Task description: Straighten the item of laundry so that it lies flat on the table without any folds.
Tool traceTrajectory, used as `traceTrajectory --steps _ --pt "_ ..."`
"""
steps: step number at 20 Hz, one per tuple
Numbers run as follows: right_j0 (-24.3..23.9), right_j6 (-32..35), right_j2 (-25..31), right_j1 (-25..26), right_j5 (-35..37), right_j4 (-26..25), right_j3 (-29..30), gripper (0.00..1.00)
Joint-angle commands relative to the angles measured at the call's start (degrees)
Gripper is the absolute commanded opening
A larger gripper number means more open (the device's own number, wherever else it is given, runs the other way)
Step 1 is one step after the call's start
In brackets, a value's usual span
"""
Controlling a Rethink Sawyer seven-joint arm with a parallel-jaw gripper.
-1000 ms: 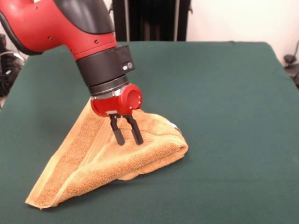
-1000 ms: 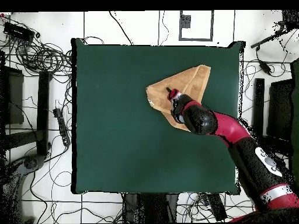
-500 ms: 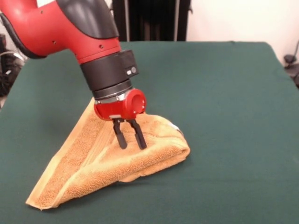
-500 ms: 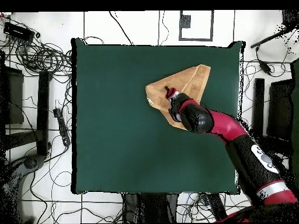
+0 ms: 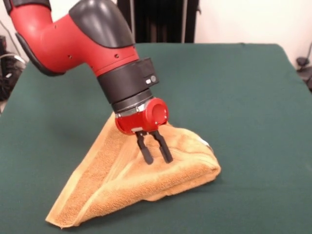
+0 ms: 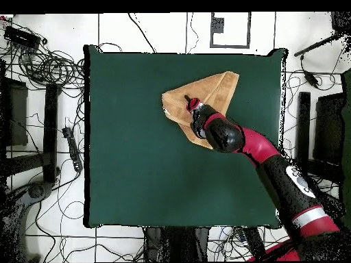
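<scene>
towel (image 5: 146,178) folded triangular mid-table (image 5: 253,97), open end effector (image 5: 156,157) fingertips on it, holding nothing

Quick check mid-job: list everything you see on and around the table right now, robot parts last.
Golden-orange terry-cloth towel: one, folded into a rough triangle, on the table; small white tag at its far corner.
Dark green felt-covered table: one, fills the front view.
Cables: many, black, on the white floor around the table in the overhead view.
Red and black arm: one, reaching down over the towel.
Claw: one, black fingers on a red mount, slightly apart, tips at the towel's top layer; grip unclear.
</scene>
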Motion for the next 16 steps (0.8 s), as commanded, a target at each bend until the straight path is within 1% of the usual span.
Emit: traceTrajectory --steps 1,4,7,11,13,16 --pt "1.66 -8.98 7.75 10.12 7.04 0.01 -0.22 1.0" --pt "3.41 -10.2 5.97 7.98 11.33 -0.56 -0.74 1.0" --pt "3.41 -11.83 6.69 8.93 13.17 -0.62 -0.9 1.0" --pt "2.79 -12.31 8.63 11.02 11.67 -1.4 -0.43 1.0" --pt "2.77 -12.74 9.37 11.72 12.2 -1.36 -0.51 1.0" --pt "3.22 -12.51 9.84 11.99 12.14 -1.65 -0.94 1.0"
